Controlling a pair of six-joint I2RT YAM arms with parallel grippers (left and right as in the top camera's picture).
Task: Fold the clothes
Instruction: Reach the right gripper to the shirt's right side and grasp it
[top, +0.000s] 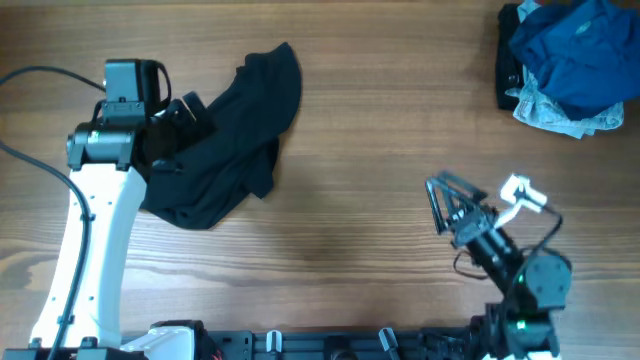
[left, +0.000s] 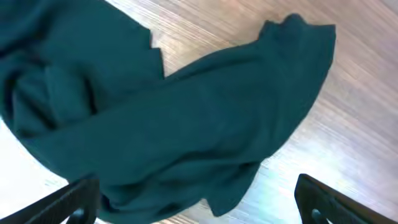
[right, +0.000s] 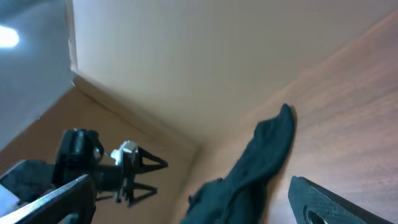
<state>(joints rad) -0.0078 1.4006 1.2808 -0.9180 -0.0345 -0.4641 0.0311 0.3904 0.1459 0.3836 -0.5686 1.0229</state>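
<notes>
Overhead: big stretch of bare brown wood-grain counter (top: 360, 120) through the centre and top middle, with open room between the two arms. Large plain black soft-fabric garment (top: 225, 130) sits on the left half, well apart from the right arm. It is crumpled and unfolded, and runs diagonally from a rounded lobe near the far edge down to a bunched lower end beside the white left arm (top: 85, 250). Its left side is partly hidden under that arm's wrist. Edges are wavy, with folds overlapping in the middle and one flap hanging at lower right. Left wrist view: fabric reads dark teal, matte and wrinkled, filling most of the frame with wood showing top and right. Left claw (left: 198, 193) is above the cloth, fingers spread wide, pinching nothing. Right claw (top: 437, 207) is at lower right over bare wood, also spread wide, empty. Far right corner: bright blue crumpled garment (top: 575, 50) heaped on a pale blue-white patterned cloth (top: 560, 115), touching it.
</notes>
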